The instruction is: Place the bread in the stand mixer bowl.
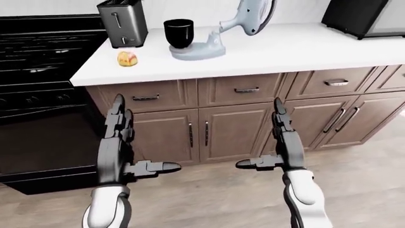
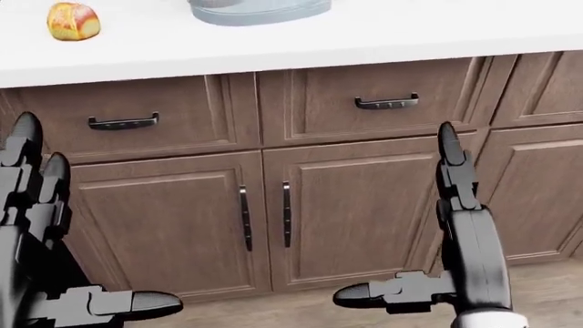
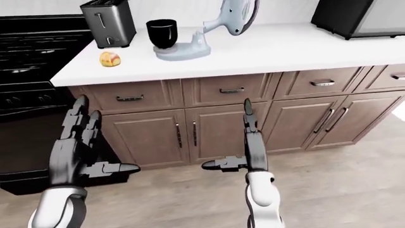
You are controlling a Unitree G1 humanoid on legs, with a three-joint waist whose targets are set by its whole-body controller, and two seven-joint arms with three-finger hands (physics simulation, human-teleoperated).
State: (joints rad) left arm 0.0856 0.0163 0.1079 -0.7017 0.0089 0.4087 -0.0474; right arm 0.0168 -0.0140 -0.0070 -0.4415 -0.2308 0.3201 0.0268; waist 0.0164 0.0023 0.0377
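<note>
The bread (image 1: 127,59), a small golden roll, lies on the white counter (image 1: 285,50) near its left end, just below the toaster. The stand mixer (image 1: 218,29) stands to its right with its head tilted up and its black bowl (image 1: 179,33) on the base. My left hand (image 1: 136,142) and right hand (image 1: 269,140) are both open and empty, fingers pointing up and thumbs pointing inward. They hang low before the cabinet doors, well below the counter. In the head view the bread (image 2: 73,20) shows at the top left.
A silver toaster (image 1: 123,22) stands at the counter's top left. A black stove (image 1: 38,85) fills the left side. A black microwave (image 1: 361,16) sits at the top right. Brown cabinets (image 1: 209,128) with drawers run under the counter. Wood floor lies below.
</note>
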